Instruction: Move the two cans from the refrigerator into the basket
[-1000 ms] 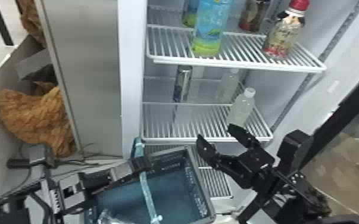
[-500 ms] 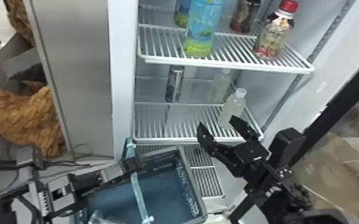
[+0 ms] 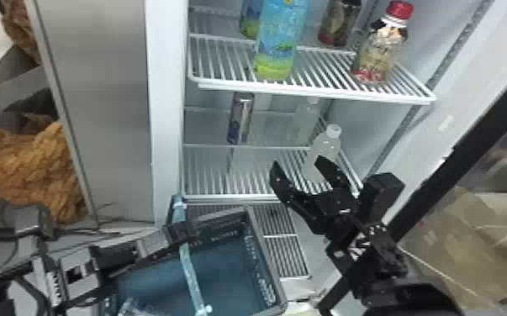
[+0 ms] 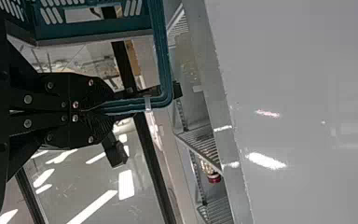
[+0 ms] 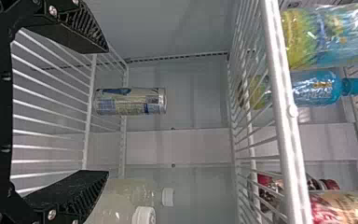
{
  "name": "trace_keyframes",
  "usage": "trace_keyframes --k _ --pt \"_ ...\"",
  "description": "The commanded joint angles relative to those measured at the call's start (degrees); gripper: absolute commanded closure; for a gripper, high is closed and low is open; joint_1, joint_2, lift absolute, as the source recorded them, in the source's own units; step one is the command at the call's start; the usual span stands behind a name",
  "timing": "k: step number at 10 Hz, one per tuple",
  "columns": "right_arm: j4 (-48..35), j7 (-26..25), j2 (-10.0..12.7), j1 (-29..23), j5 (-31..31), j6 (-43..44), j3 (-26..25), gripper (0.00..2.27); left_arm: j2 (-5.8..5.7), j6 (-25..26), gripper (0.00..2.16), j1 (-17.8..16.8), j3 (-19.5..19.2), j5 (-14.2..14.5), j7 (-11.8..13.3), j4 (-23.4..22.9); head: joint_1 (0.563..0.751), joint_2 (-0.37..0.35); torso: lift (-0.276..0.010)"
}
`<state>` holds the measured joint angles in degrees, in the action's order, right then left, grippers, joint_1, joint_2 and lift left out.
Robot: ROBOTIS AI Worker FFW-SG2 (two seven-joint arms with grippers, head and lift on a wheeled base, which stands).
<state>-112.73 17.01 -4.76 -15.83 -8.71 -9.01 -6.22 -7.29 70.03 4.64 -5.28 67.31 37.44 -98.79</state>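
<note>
One can awaits transfer near the shelf's left edge, right claw spread, left claw pinching the basket handle, second can's progress unclear.

Soft, fairly even light fills the refrigerator in the head view, leaving its walls pale and its shadows faint. Nearer, the basket is darker inside. In the left wrist view, hard white glare streaks the glass door, and smaller bright patches mark the smooth panel. In the right wrist view, tiny highlights sparkle on a blue bottle, and a gentle sheen lies along the can.
</note>
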Motion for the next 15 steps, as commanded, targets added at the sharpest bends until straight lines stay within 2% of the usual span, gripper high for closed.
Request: trace_keyframes --k 1,15 --pt "2.69 -0.58 0.1 2.47 0.15 0.72 1.08 0.12 0.0 0.0 1.21 0.0 0.02 -0.01 0.0 0.0 0.695 -0.26 -0.219" --pt "27.72 -5.41 0.45 24.55 2.2 1.14 7.93 0.13 -0.27 0.14 1.21 0.14 0.14 -0.01 -0.08 0.14 0.695 -0.193 -0.219"
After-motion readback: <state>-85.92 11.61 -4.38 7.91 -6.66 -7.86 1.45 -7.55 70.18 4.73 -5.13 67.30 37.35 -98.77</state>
